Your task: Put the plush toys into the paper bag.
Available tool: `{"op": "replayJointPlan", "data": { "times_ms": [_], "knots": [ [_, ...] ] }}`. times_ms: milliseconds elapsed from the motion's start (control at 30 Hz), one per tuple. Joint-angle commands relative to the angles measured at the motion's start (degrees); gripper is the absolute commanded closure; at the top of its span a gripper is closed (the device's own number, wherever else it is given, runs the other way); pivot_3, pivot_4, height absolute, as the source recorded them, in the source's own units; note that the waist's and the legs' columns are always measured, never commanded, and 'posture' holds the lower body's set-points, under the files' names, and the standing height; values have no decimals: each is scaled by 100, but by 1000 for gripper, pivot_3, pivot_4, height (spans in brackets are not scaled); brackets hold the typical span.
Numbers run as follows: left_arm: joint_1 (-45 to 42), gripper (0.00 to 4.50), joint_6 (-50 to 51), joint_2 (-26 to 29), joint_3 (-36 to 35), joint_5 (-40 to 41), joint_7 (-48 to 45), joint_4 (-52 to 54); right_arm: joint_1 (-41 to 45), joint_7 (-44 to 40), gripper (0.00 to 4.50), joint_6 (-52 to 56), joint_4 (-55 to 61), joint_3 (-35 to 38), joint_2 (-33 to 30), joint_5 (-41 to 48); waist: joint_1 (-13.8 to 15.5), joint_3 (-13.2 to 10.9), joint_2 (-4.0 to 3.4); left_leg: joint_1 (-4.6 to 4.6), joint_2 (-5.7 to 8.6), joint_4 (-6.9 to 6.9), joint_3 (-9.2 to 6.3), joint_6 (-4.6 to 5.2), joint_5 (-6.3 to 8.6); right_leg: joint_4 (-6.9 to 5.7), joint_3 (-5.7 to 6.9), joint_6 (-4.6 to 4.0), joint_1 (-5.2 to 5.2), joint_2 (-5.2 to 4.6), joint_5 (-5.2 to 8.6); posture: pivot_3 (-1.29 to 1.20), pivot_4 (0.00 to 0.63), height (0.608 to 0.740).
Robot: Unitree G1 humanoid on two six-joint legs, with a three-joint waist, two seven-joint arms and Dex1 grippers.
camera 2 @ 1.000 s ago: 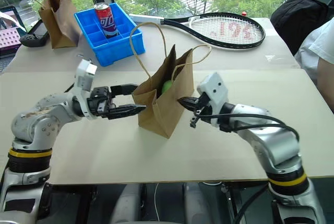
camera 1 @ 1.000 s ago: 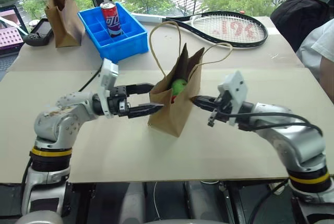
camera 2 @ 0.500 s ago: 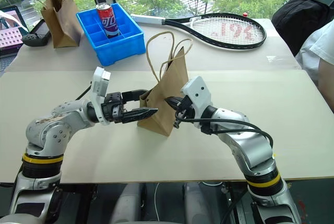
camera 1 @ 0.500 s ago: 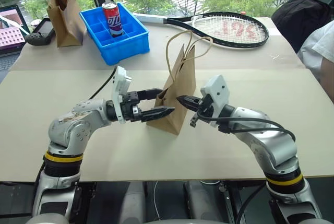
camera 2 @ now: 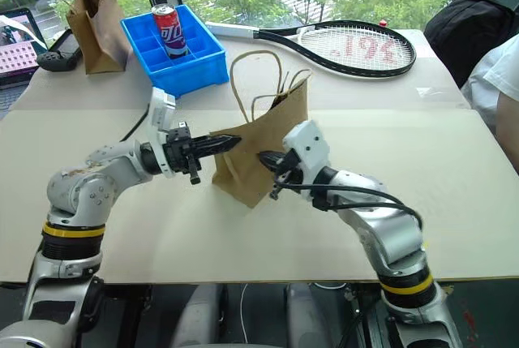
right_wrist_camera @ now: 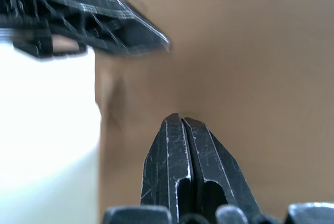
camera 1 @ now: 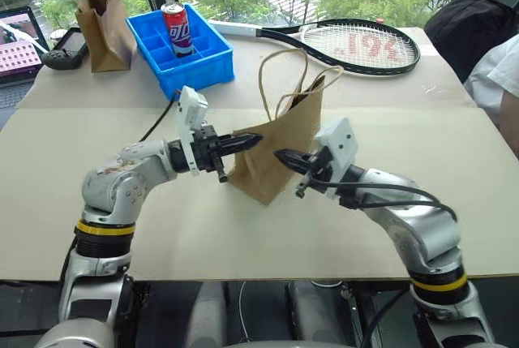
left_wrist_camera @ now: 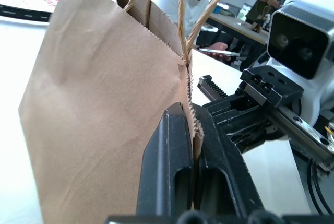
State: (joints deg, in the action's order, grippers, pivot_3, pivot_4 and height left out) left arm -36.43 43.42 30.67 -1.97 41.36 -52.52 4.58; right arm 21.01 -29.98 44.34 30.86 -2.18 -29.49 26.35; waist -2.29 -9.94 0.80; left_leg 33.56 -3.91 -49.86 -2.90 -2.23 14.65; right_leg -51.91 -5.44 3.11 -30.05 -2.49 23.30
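Left wrist view: your left gripper (left_wrist_camera: 194,130) is clamped on the paper bag (camera 1: 280,153) rim; right gripper (camera 1: 281,156) is clenched against the bag's side, holding nothing visible. Bag sits tilted mid-surface (camera 1: 243,234). Keep the rim pinch steady, don't yank the handles. Can't see the plush toys — presumably inside, unconfirmed.

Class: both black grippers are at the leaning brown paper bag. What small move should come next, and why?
Probably ease the brown paper bag upright. It leans, the left gripper is shut on its serrated top edge, and the shut right gripper presses its side, so the mouth looks pinched.
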Motion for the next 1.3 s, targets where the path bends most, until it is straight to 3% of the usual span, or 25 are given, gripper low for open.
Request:
{"op": "replayJointPlan", "data": {
  "times_ms": [33,200,367,600,733,833,867,933,1133,1167,1300],
  "knots": [
    [-402,4457,-467,156,64,-176,-723,-414,-316,-306,4500,324,481,868,-449,610,6,0,0,1,0,1,0,0,0,1,0,0,0,0,0,0,150,656],
    [-1115,4457,-1128,430,369,-414,-2357,-1308,-1611,-750,4500,439,485,2157,-1443,693,12,-1,2,5,0,5,-4,0,0,3,5,-1,-3,1,1,0,150,656],
    [-1563,4457,-1226,642,706,-337,-3841,-1814,-2353,-963,4500,194,262,2871,-1889,538,-49,-1,2,3,-1,4,2,0,0,6,0,-1,-3,2,2,0,150,656],
    [-1705,4457,-2322,1309,2045,-87,-3998,-2168,-2614,-1083,4500,-18,103,2989,-2088,370,-65,-1,2,0,-4,4,2,1,0,2,-2,0,-3,3,3,0,150,656],
    [-1644,4457,-2936,1346,2310,-249,-3998,-2587,-2579,-1082,4500,-13,103,2925,-2088,368,-23,-1,2,0,-4,3,2,0,0,5,-2,0,-1,3,3,0,150,656],
    [-1629,4457,-2584,1489,2357,-54,-3998,-2540,-2520,-1092,4500,-5,65,2879,-2118,357,-16,-1,2,3,-3,1,1,1,0,8,-1,1,0,2,3,0,150,656],
    [-1618,4027,-2395,1531,2327,12,-3998,-2488,-2496,-1102,4500,-5,44,2861,-2134,351,-17,-1,2,3,-4,1,1,1,0,8,-2,1,0,2,4,0,150,656],
    [-1543,3773,-1909,1686,2232,216,-3998,-2268,-2449,-1137,4500,-18,-18,2823,-2176,337,-38,-1,2,2,-4,2,2,1,0,6,-2,1,-1,3,4,0,150,656],
    [-1266,1595,-992,2019,1388,540,-3997,-1809,-2434,-1311,4500,-156,-251,2804,-2237,274,-32,-2,2,3,-5,2,1,1,0,4,-1,1,-3,4,4,0,150,656],
    [-1204,1443,-814,2133,1179,572,-3923,-1795,-2448,-1373,4500,-210,-312,2829,-2248,268,-31,-2,2,3,-6,3,1,1,0,4,-1,1,-3,4,4,0,150,656],
    [-846,60,-123,2444,266,844,-3514,-1804,-2414,-1583,4500,-398,-523,2918,-2254,319,-68,-2,2,1,-7,3,2,1,0,4,-1,1,-4,4,4,0,150,656]
  ]
}}
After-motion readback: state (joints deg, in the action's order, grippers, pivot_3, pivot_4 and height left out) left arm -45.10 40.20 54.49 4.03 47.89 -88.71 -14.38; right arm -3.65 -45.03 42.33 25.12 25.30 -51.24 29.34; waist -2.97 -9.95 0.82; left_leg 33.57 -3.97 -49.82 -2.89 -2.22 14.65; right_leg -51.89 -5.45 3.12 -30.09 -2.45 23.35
